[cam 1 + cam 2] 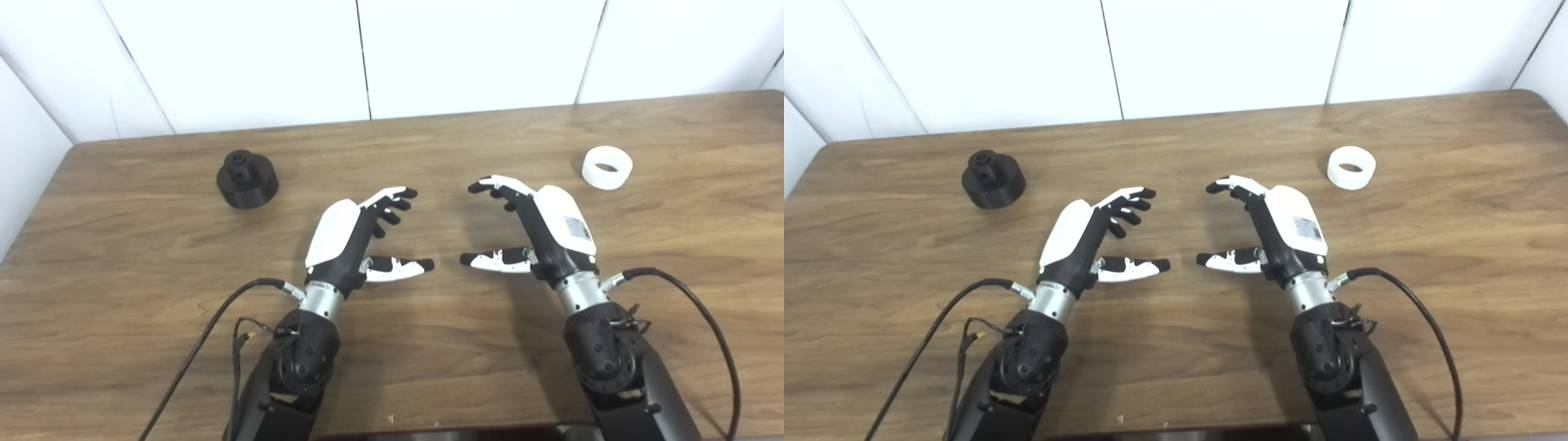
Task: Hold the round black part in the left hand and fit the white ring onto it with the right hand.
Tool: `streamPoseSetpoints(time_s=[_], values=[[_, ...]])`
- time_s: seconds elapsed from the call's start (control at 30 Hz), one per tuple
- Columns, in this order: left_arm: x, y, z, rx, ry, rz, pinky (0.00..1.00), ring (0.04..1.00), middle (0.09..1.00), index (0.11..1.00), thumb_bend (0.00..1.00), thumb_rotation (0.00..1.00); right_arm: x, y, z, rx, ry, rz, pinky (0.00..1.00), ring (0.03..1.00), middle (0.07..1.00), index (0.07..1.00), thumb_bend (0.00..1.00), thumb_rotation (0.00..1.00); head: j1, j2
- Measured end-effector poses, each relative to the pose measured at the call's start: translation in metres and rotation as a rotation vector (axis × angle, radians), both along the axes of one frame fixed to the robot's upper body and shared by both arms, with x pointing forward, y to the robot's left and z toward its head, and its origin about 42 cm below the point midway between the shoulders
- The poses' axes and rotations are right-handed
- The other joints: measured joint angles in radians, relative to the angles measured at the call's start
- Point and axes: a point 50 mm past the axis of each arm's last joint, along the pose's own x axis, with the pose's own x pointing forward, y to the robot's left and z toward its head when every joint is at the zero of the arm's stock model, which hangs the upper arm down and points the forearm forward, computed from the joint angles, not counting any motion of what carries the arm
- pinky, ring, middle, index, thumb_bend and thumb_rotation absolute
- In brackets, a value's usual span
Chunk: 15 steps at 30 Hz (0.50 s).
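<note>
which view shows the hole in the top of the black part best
The left eye view: the black part sits further from the frame edge and looks slightly larger, so the hole in its raised hub reads a little clearer. The right eye view shows the same part nearer the left edge, equally unobstructed.

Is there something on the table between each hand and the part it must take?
Nothing visible: bare table lies between the left hand and black part, and between the right hand and white ring.
</note>
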Motion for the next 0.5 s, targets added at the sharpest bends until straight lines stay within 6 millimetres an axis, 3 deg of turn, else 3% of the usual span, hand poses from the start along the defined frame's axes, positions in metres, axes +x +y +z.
streamPoseSetpoints(time_s=[0.5], values=[[0.0003, 0.0004, -0.0005, 0.001, 0.008, 0.009, 0.55, 0.669, 0.748, 0.776, 0.84, 0.2, 0.0, 0.0, 0.0, 0.0, 0.0, 0.0, 0.65, 0.757, 0.812, 0.73, 0.76, 0.17, 0.024, -0.008]])
